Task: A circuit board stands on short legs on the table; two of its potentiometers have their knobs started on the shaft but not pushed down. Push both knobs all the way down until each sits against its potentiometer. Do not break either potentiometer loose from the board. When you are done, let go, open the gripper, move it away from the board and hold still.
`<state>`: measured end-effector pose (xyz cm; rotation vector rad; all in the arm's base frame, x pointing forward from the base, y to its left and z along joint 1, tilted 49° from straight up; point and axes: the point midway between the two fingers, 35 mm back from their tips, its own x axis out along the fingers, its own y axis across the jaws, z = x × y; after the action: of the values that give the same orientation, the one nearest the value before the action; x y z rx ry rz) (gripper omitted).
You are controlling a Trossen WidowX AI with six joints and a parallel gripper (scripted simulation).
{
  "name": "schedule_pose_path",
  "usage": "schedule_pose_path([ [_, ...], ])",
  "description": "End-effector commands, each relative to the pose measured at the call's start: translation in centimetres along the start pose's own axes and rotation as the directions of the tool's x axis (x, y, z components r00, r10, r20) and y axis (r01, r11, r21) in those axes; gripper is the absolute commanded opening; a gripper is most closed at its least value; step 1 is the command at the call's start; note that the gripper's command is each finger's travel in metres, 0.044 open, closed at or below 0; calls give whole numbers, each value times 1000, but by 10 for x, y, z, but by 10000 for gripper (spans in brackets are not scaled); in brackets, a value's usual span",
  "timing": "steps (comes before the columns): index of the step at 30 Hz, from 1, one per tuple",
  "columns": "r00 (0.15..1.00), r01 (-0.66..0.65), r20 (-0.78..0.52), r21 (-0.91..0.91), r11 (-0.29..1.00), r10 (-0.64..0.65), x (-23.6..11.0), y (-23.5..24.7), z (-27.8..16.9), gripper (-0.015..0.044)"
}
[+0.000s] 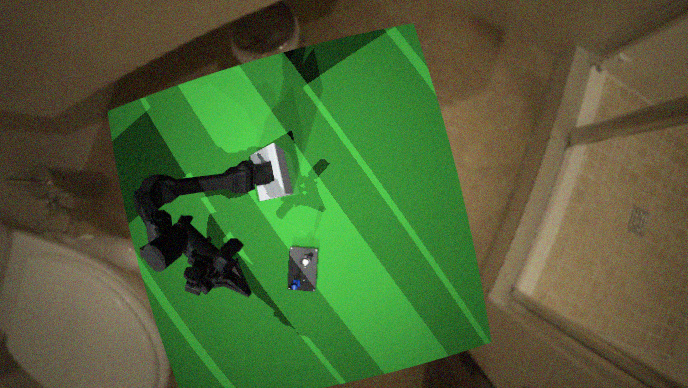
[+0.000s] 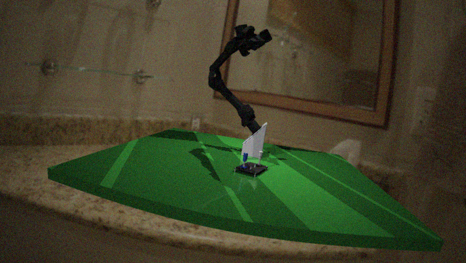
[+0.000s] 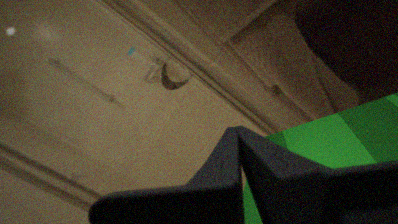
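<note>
The dark circuit board stands near the middle of the green table. A white knob and a blue knob stand tall on their shafts above the board. My gripper is shut with nothing between its fingers. It is raised high above the table, to the left of the board in the overhead view and well apart from it. The wrist view shows the shut fingertips against the room wall and a corner of the table; the board is out of that view.
The arm's white base block stands just behind the board. The table lies on a speckled stone counter. A toilet is beside the table's left edge. A framed mirror hangs on the wall behind.
</note>
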<state>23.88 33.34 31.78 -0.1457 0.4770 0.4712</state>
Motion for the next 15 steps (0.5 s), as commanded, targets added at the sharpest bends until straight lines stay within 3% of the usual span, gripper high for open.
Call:
schedule_pose_path([
  [1,992,91,-92,38,995,-88,31,-16,-25,0],
  [15,855,428,-376,125,895,-356,104,-89,-110,0],
])
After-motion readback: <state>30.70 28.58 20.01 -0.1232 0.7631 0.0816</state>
